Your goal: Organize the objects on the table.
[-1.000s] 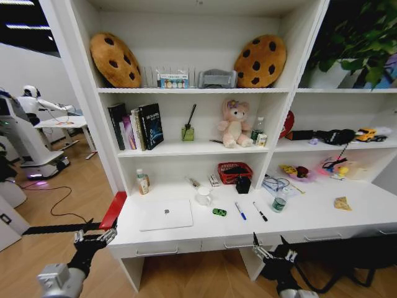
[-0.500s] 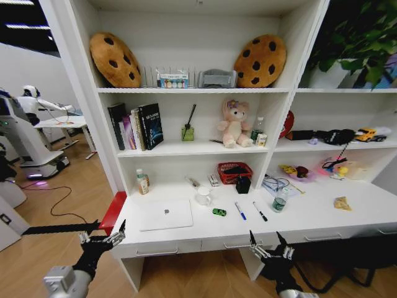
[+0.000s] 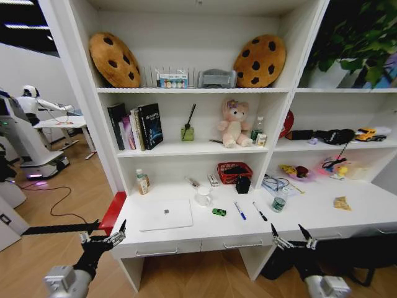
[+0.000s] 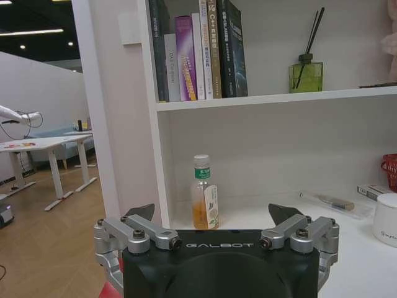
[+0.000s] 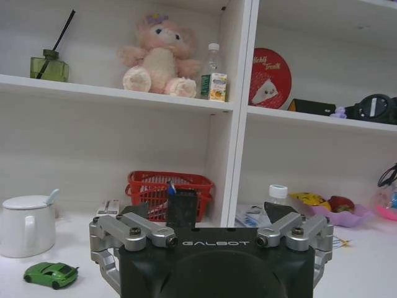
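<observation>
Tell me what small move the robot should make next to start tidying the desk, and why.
Probably raise the right gripper up and forward toward the black pen. Both grippers hang open and empty below the table edge, near the drawer fronts; the left gripper is off the desk's left corner. The two pens lie loose closest to the right gripper, so they look like the easiest first pick.

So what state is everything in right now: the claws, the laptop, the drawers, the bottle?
Left gripper: open, empty, beside the desk's left corner.
Right gripper: open, empty, before the drawers.
Slim silver laptop: closed, flat.
Three shallow white drawers: shut.
Small green-banded bottle: upright, capped.
Blue pen: lying flat.
</observation>
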### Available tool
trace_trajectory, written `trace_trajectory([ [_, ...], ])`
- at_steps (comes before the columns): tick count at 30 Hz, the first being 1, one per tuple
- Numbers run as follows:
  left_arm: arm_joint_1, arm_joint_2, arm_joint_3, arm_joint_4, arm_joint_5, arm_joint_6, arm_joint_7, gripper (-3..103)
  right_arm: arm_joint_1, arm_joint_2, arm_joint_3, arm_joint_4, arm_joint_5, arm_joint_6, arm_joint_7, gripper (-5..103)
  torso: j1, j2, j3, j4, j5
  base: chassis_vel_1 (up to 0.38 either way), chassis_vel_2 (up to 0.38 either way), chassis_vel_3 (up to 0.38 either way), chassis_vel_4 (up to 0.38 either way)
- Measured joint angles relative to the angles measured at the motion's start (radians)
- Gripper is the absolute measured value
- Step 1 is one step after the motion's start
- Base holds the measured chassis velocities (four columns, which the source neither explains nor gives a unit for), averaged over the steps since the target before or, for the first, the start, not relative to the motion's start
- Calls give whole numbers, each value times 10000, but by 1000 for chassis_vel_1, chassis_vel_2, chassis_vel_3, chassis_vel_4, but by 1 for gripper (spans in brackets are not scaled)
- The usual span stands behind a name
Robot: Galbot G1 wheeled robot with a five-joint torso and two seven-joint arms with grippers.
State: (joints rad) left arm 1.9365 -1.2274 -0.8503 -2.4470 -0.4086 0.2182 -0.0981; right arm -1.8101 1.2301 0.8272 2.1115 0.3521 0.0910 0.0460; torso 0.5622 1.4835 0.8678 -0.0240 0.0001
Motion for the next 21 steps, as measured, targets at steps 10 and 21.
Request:
trace_trajectory([
  [10,-4,7,4,8,1,-7,8,100,1308,-1475,-758,-791,851,-954,-104,100,0,0,0,-1,-1,0,0,0,0],
  [21,-2,11,4,13,2,-15,11,100,2473,-2570,-1786,-1477,1510,-1447,-445,100,-3,1,-2,-1,-1,-18,15,11,-11],
])
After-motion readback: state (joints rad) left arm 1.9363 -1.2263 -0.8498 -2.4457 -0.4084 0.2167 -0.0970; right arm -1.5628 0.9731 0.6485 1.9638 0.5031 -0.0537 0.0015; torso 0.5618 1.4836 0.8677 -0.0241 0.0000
